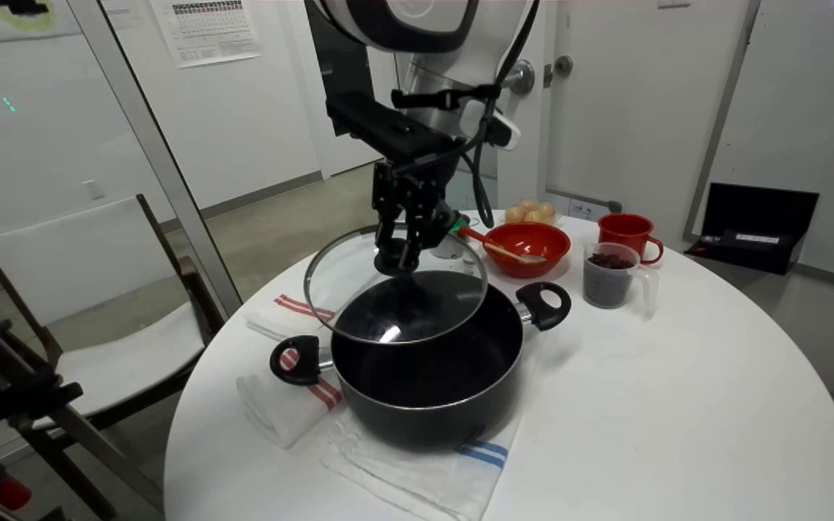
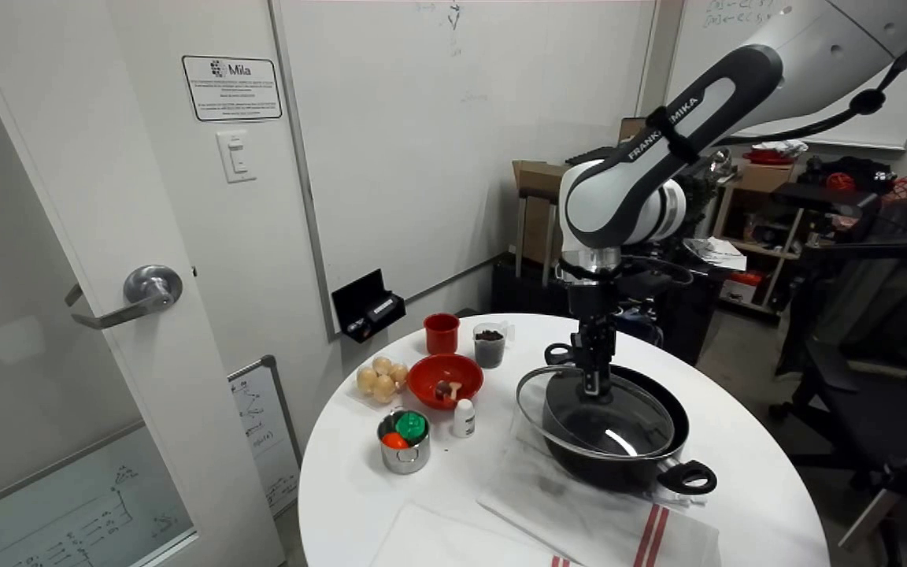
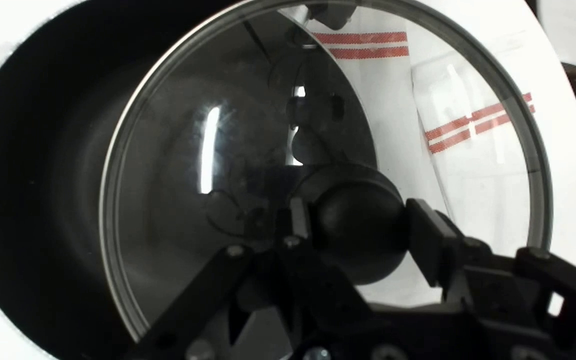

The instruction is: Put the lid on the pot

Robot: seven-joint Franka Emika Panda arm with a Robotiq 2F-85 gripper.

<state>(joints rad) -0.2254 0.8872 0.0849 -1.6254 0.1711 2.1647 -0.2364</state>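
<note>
The black pot (image 1: 424,427) stands on towels on the round white table, with a loop handle on each side. It also shows in an exterior view (image 2: 678,405) and the wrist view (image 3: 28,190). My gripper (image 1: 397,262) is shut on the dark round knob of the clear glass lid (image 1: 359,297). In the wrist view the knob sits between both fingers of the gripper (image 3: 358,225). The lid is held above the pot, off-centre, and covers only part of the opening. It looks tilted in both exterior views. Whether its rim touches the pot I cannot tell.
White towels with red stripes (image 1: 283,420) and blue stripes (image 1: 478,481) lie under and beside the pot. A red bowl (image 2: 444,379), red mug (image 2: 442,335), measuring cup (image 2: 490,350), white bottle (image 2: 464,419), steel cup (image 2: 406,458) and eggs (image 2: 381,381) stand on the table.
</note>
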